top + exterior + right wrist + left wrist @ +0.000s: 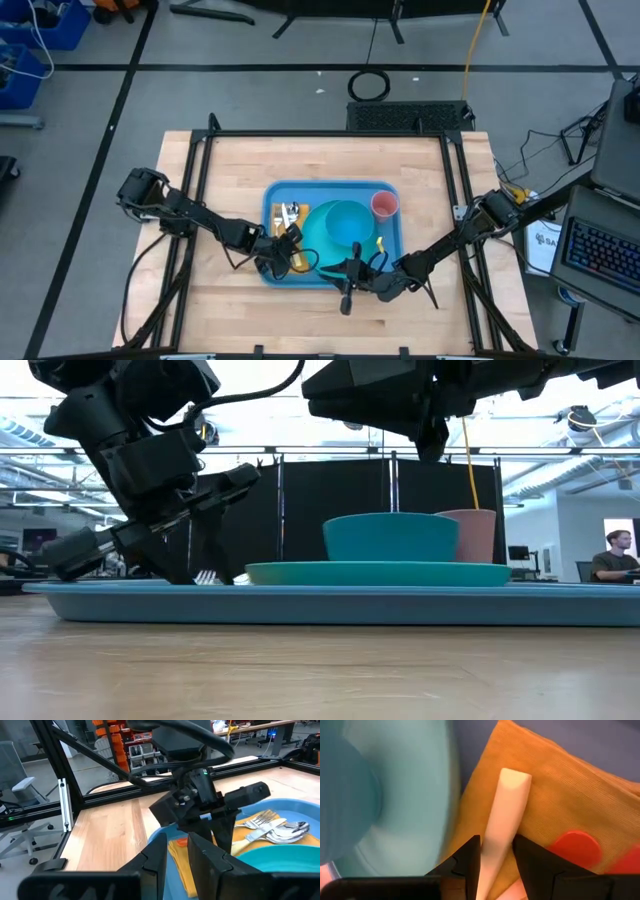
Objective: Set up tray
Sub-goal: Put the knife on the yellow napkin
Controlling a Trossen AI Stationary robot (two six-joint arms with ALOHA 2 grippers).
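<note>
Two left gripper (495, 857) fingers pinch a white handle (502, 815) over the napkin (555, 805).

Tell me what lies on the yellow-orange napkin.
On the napkin: a white utensil handle between the left gripper fingers, plus a fork and spoon. Beneath it, hidden.

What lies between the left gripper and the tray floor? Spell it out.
The left gripper is closed on a white utensil handle lying on the yellow-orange napkin, which covers the tray there. So the handle and napkin both sit between it and the tray floor. The teal plate lies beside them.
</note>
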